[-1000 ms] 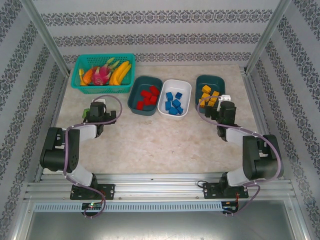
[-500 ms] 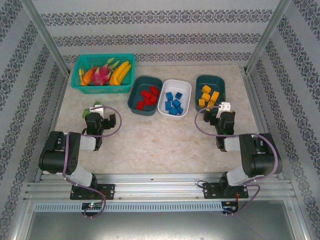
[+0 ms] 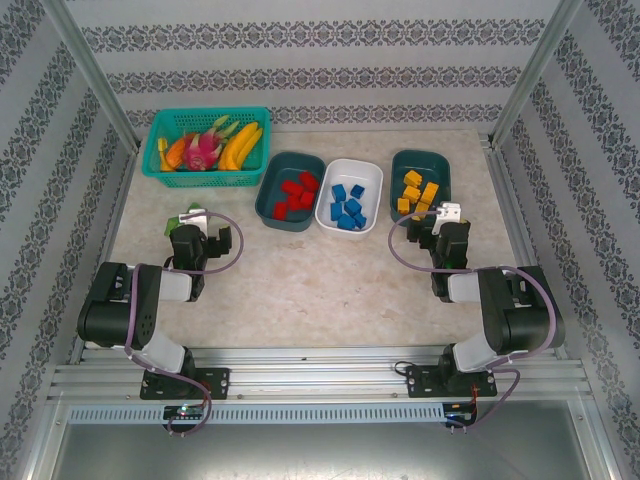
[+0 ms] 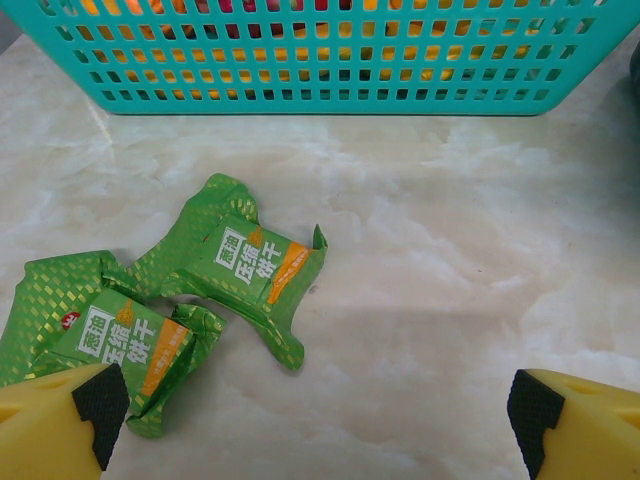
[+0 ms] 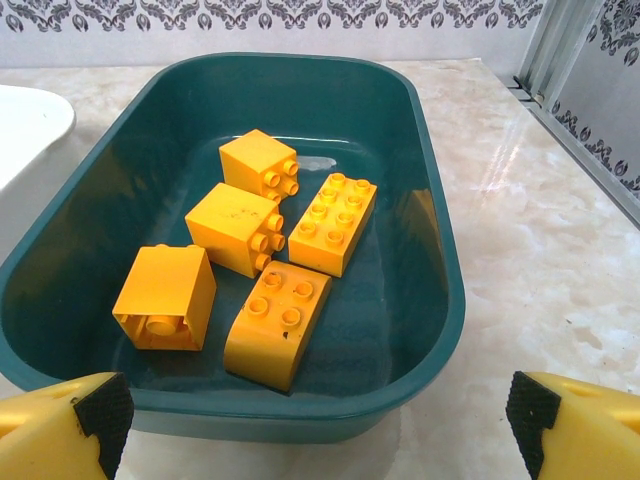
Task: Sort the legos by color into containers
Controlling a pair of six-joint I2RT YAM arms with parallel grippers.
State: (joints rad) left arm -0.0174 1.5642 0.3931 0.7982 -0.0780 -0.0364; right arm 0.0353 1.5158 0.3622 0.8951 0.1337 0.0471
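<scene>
My right end effector [image 5: 320,415] is spread wide and pinches nothing. Its two yellow fingers sit at the bottom corners of the right wrist view with open air between them. Directly ahead of it stands a dark teal tray [image 5: 432,270], whose near rim is just in front of my fingertips. Inside lie the yellow-orange legos [image 5: 333,222], five in all: three squarish bricks toward the left and far side, a long flat brick right of centre, and a curved one nearest to me. All rest on the tray floor, clear of my fingers. To the left of this end effector, just beside that tray, is the white tray [image 3: 372,182] holding the blue legos [image 3: 348,207]. Further left again is the second dark teal tray [image 3: 270,190] holding the red legos [image 3: 296,195].

My left end effector [image 4: 320,415] is likewise spread and empty, above the desk [image 4: 480,260]. Ahead of it and to its left lie two green foil packets [image 4: 245,265], crumpled and overlapping at their edges, the nearer one close beside my left finger. Beyond them, further ahead, stands the bright teal mesh basket [image 4: 320,60] with toy fruit [image 3: 205,148] inside. All three trays are off to the right of this end effector, well apart from it.
</scene>
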